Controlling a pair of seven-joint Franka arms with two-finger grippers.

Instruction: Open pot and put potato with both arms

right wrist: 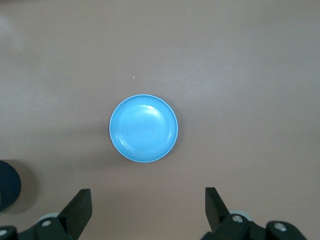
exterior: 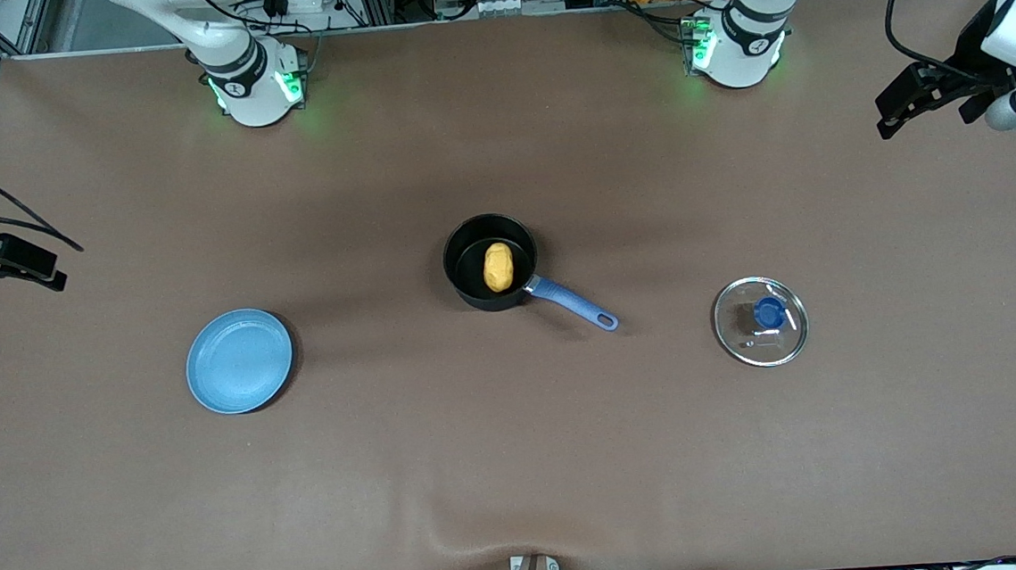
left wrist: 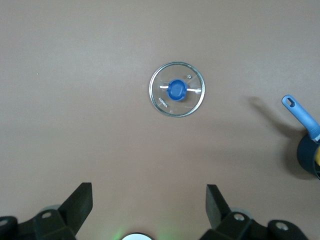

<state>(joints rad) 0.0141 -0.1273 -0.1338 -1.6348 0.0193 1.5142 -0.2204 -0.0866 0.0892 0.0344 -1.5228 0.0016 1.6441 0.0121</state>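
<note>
The black pot [exterior: 471, 261] stands uncovered mid-table, its blue handle [exterior: 574, 305] pointing toward the left arm's end. The yellow-orange potato [exterior: 498, 267] lies inside it. The glass lid [exterior: 760, 321] with its blue knob [exterior: 769, 312] lies flat on the table toward the left arm's end; it also shows in the left wrist view [left wrist: 177, 89]. My left gripper [exterior: 916, 104] is open and empty, held high over the left arm's end of the table; in its wrist view [left wrist: 149, 205] the jaws stand wide apart. My right gripper [exterior: 10, 266] is open and empty over the right arm's end, as its wrist view [right wrist: 148, 207] shows.
A light-blue plate [exterior: 239, 360] lies empty toward the right arm's end, a little nearer to the front camera than the pot; it fills the middle of the right wrist view [right wrist: 143, 128]. Brown cloth covers the table [exterior: 520, 463].
</note>
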